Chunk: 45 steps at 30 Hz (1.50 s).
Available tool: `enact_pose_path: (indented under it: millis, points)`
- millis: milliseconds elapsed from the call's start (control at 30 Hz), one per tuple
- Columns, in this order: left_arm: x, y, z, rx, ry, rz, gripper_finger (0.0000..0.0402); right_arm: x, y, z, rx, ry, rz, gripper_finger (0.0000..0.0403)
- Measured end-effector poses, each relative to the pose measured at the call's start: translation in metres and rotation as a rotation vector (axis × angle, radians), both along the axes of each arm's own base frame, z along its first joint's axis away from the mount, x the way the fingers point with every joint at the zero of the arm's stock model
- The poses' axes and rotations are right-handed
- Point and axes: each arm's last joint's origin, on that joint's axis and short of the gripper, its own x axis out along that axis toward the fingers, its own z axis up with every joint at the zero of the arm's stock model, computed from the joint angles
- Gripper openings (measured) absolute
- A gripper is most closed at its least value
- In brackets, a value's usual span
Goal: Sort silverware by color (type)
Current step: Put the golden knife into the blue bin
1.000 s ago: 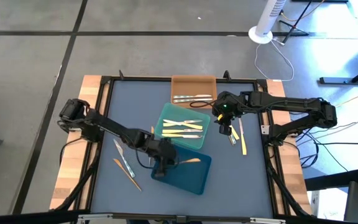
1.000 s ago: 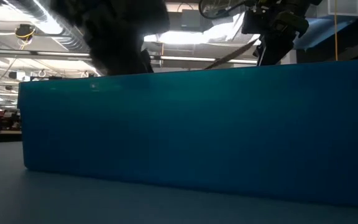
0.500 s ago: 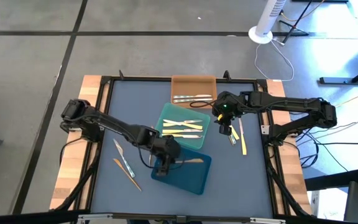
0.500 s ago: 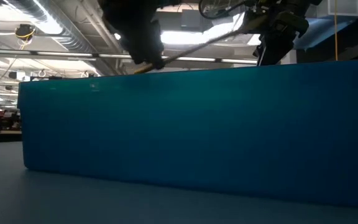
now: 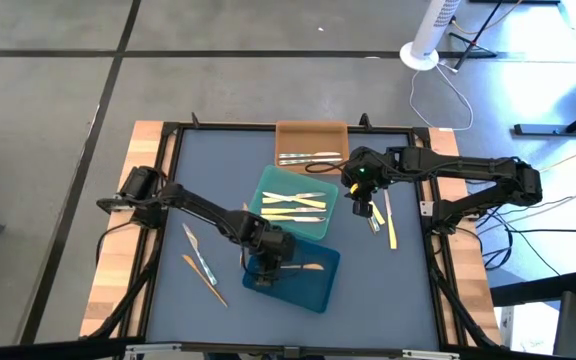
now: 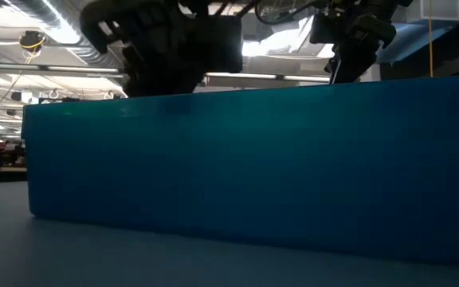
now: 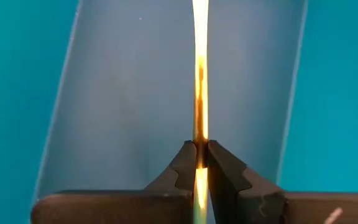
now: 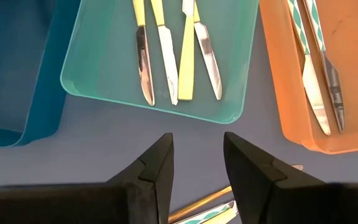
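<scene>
My left gripper (image 5: 271, 266) is shut on an orange-tan utensil (image 5: 309, 267) inside the dark blue tray (image 5: 313, 290). In the low view the tray's wall (image 6: 245, 167) hides the utensil. My right gripper (image 5: 364, 207) is open and empty, above the table to the right of the teal-green tray (image 5: 268, 180). That tray holds several pale yellow utensils (image 5: 293, 204). The orange tray (image 5: 311, 131) at the far side holds silver-grey utensils (image 5: 308, 157). Loose utensils (image 5: 201, 265) lie flat on the mat at the left, and more utensils (image 5: 386, 220) lie under my right gripper. My left gripper pinches the orange-tan utensil between its two fingertips (image 7: 185, 163), near one end of it (image 7: 199, 134). The utensil shows edge-on and runs straight on ahead of the fingers toward the table's right, over the tray's floor. Whether it rests on the floor, I cannot tell.
The three trays stand close together in the middle of the dark mat (image 5: 218, 170). The right wrist view shows the teal-green tray (image 8: 79, 68), the orange tray (image 8: 278, 93) and a corner of the dark blue tray (image 8: 17, 68). A raised frame (image 5: 168, 140) edges the table.
My left gripper has gone down into the dark blue tray with the orange-tan utensil. Half a second ago the utensil showed slanting above the tray's wall in the low view; now it is below the wall. My right gripper has kept still.
</scene>
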Motion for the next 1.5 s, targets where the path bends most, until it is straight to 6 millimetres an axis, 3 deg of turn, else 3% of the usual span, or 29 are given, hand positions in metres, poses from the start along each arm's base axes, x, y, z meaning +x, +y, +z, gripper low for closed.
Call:
enact_pose_path:
  millis: [367,1500]
  points:
    - [0.007,0.003,-0.017,0.009,0.01,-0.004,0.0031,0.0,0.0,0.0,0.0,0.0,0.0,0.0128]
    - [0.011,0.004,-0.016,0.048,-0.043,0.002,0.0135,-0.002,0.0,-0.001,0.004,0.024,0.0,0.0128]
